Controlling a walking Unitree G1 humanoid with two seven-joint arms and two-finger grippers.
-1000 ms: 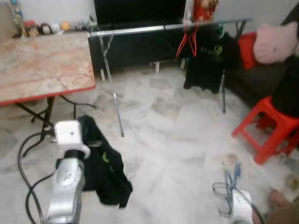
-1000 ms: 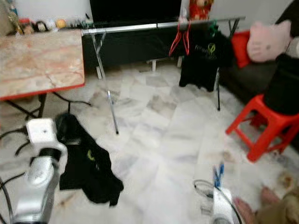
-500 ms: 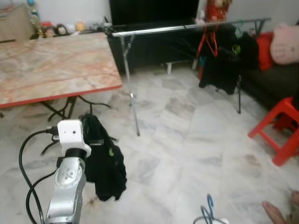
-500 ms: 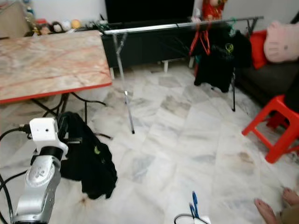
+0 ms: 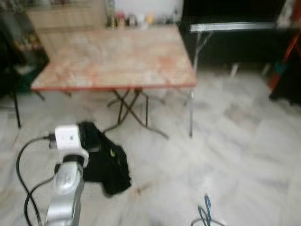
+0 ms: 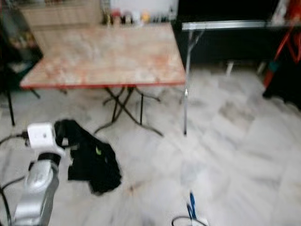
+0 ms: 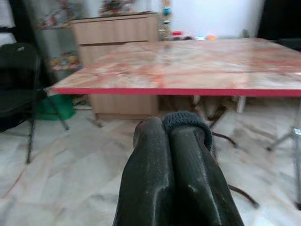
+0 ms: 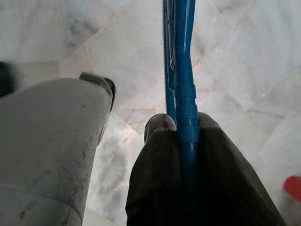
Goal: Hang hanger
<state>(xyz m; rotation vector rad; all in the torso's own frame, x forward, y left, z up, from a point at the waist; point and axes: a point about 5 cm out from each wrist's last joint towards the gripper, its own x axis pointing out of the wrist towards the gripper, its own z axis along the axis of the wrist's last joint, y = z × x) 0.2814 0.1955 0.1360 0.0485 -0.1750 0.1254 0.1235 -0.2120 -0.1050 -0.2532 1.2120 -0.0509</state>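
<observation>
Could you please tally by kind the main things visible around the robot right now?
Tables: 1, the marble-topped folding table
Black garments: 2, the black shirt at the left tool and another hanging on the rail
Hangers: at least 2, the blue hanger clamped in the right tool and a red one on the rail
Clothes rails: 1, the metal rail
Total: at least 6

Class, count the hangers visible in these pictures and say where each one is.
At least 2: a blue hanger clamped in the right hand, low over the marble floor, and a red one on the rail. Others may be out of frame.
</observation>
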